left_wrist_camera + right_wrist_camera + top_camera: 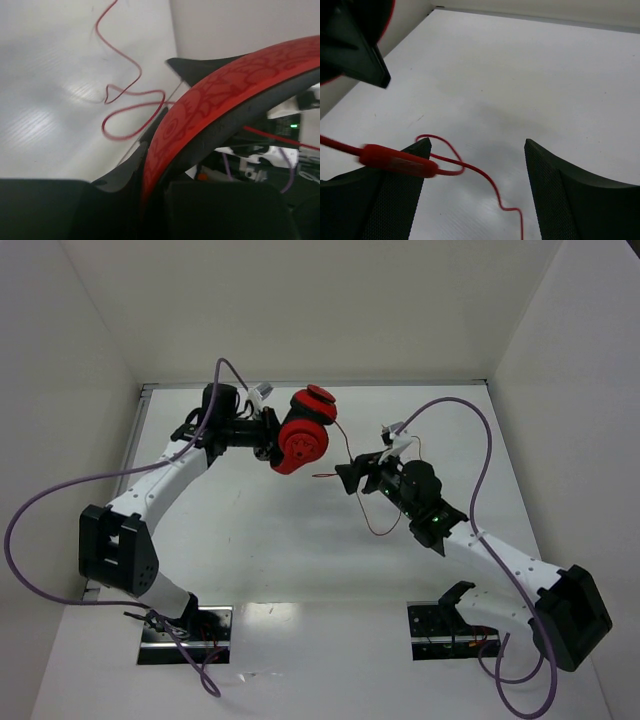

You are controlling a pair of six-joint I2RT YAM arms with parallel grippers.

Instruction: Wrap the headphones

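The red headphones (303,435) hang above the table at the back centre, held by the band. My left gripper (270,438) is shut on that band; in the left wrist view the patterned red band (215,95) with its black padding runs between the jaws of the gripper (162,150). The thin red cord (372,520) trails from the cups down toward my right gripper (352,478), which is open. In the right wrist view the cord (485,175) hangs looped in the air between the open fingers of the gripper (476,145), and its inline remote (397,161) crosses in front of the left finger (390,200).
White walls close the table on the left, back and right. Purple robot cables (480,440) arc over both arms. Cord loops hang above the white table (130,110) below the headphones. Two black mounting plates (185,635) sit at the near edge.
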